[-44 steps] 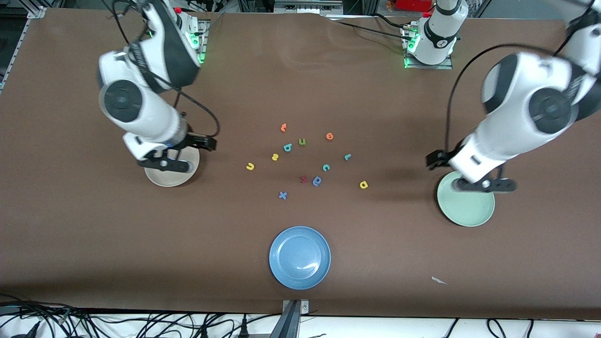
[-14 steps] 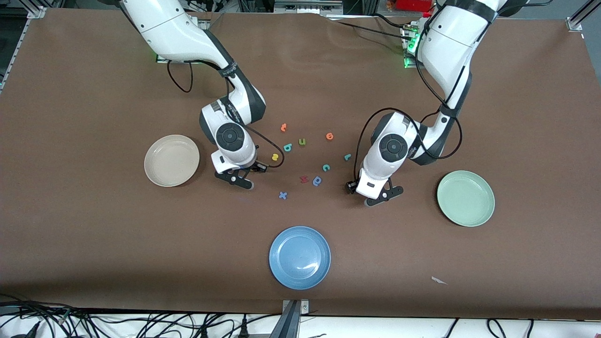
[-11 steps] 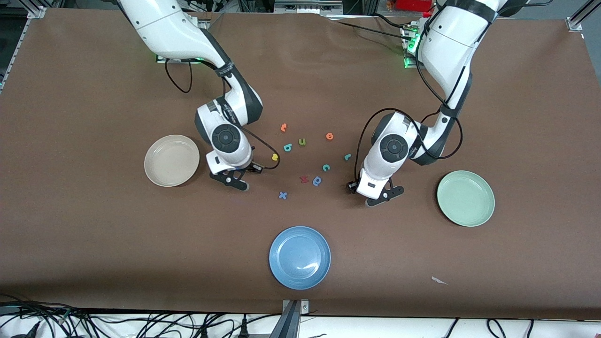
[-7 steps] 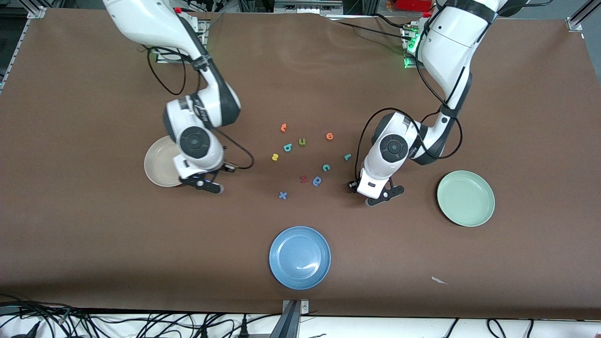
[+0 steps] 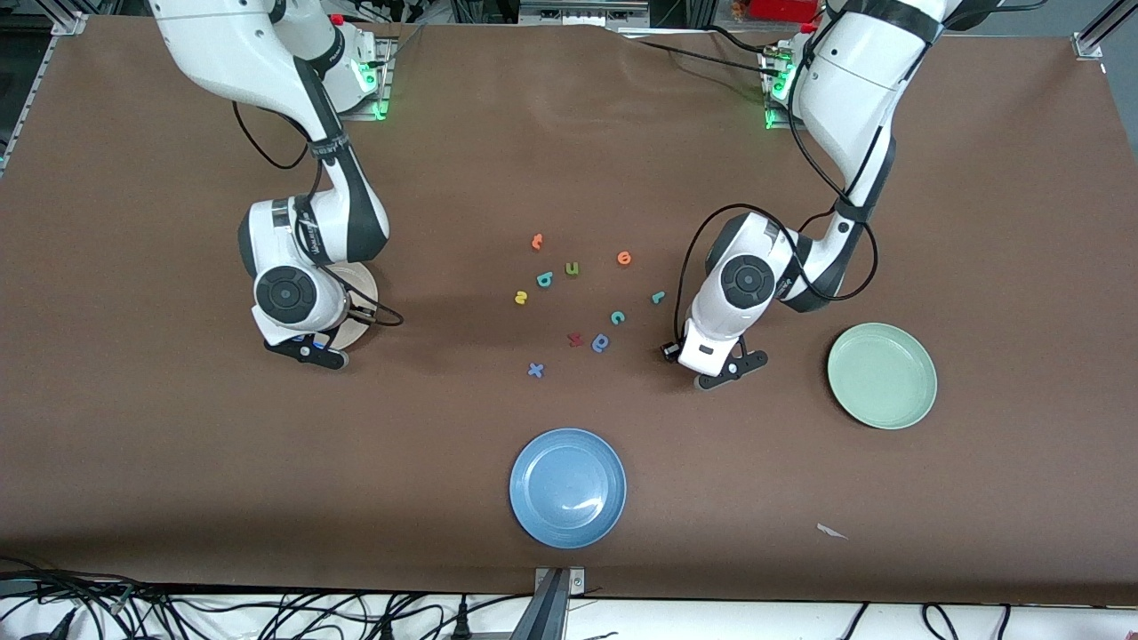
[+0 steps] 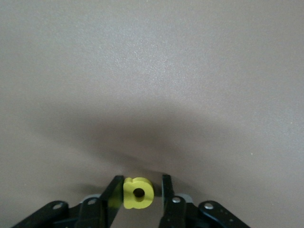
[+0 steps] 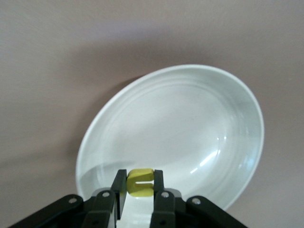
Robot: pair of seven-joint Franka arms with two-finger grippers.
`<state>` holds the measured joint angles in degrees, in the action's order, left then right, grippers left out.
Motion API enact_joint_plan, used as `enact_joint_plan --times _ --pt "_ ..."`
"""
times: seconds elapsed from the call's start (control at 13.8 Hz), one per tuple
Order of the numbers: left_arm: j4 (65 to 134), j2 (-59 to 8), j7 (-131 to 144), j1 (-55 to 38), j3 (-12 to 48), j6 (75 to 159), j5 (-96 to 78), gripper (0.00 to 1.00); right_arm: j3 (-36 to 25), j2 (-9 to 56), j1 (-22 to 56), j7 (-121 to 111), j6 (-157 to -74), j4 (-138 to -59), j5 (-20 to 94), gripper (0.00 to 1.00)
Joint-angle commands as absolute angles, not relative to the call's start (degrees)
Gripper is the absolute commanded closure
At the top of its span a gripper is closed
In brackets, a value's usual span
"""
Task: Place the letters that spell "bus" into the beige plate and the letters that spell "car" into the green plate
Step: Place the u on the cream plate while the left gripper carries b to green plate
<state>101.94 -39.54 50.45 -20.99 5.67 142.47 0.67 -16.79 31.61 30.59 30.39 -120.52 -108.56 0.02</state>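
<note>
My right gripper (image 5: 307, 348) hangs over the rim of the beige plate (image 5: 360, 307), shut on the yellow "u" (image 7: 140, 182). The right wrist view shows that plate (image 7: 190, 118) beneath the jaws. My left gripper (image 5: 698, 356) is down at the table between the letters and the green plate (image 5: 882, 375). The yellow "a" (image 6: 129, 190) lies between its fingers; one finger touches it, the other stands a sliver off. The teal "b" (image 5: 545, 279), yellow "s" (image 5: 521, 298), teal "c" (image 5: 617, 316) and teal "r" (image 5: 658, 297) lie mid-table.
Among the task letters lie two orange letters (image 5: 537, 240), an olive "u" (image 5: 573, 268), a red letter (image 5: 575, 339), a darker blue letter (image 5: 601, 342) and a blue "x" (image 5: 535, 370). A blue plate (image 5: 568, 487) sits nearer the front camera.
My right arm has carried the yellow "u" from the letters to the beige plate. The left arm has moved across and down while its jaws narrowed round the yellow "a".
</note>
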Motion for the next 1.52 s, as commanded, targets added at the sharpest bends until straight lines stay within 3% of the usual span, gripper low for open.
enact_joint_plan --times 0.0,0.36,0.51,0.72,1.09,1.38,1.45 --pt "102.83 -39.29 51.42 -21.09 5.71 142.38 1.67 0.72 -16.87 30.24 30.67 30.94 -120.33 -108.99 -0.09 0.00" --pt "101.78 -38.24 50.19 -20.83 5.19 138.18 1.76 0.78 -14.69 27.77 32.87 39.87 -114.79 -103.54 1.23 0.00" --pt "99.42 -36.92 45.64 -19.35 4.57 133.01 1.76 0.79 -10.65 28.12 33.13 49.17 -115.92 -102.49 5.07 0.01" --pt "95.90 -34.90 32.13 -13.56 4.48 124.48 1.85 0.79 -9.85 29.35 36.72 58.24 -121.45 -101.95 7.56 0.02" --pt "95.80 -34.19 10.51 -3.27 4.57 122.87 10.19 0.80 -10.02 34.27 48.50 65.83 -135.15 -102.57 7.21 0.36" --pt "95.80 -35.59 -4.80 2.89 4.57 123.92 13.44 0.81 -9.93 36.21 49.40 65.83 -137.81 -103.27 7.03 0.39" --pt "95.80 -36.12 -7.01 3.42 4.57 125.58 13.62 0.71 -9.93 36.65 49.48 65.83 -138.60 -103.45 7.03 0.39"
